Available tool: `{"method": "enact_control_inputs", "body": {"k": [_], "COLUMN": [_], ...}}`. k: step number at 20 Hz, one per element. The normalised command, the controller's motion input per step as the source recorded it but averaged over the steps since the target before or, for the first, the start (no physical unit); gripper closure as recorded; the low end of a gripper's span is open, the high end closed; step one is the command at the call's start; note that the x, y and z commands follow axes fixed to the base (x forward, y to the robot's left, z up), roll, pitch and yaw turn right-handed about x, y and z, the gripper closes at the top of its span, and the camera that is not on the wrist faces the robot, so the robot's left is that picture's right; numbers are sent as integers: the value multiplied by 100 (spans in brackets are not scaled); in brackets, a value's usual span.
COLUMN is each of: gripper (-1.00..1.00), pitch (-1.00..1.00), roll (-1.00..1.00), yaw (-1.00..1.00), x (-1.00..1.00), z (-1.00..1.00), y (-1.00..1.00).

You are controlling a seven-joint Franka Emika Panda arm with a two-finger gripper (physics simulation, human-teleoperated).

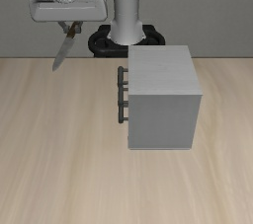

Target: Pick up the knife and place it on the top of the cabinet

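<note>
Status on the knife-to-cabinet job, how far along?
Done: the knife is off the table, hanging from the gripper. In hand: the carry, with the knife at the exterior view's left of the cabinet. Left: move over the cabinet's top and set the knife down.

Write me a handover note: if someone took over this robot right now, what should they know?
Gripper: shut on the knife, which hangs blade down above the wooden surface.
Cabinet: stands toward the exterior view's right of the knife, with nothing on its top.
Done: the knife is picked up.
Left: carry it over the cabinet top, set it down, release.
</note>
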Motion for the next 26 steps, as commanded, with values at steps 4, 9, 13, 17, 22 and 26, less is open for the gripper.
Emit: {"method": "enact_control_inputs", "body": {"k": [4, 9, 13, 17, 22, 26], "gripper": [100, 100, 100, 100, -100, -100], "pitch": [0, 0, 0, 0, 0, 0], "roll": [0, 0, 0, 0, 0, 0], "yaw": [0, 0, 0, 0, 0, 0], "x": [0, 0, 0, 0, 0, 0], "z": [0, 0, 0, 0, 0, 0], "y": [100, 100, 100, 100, 40, 0]}}
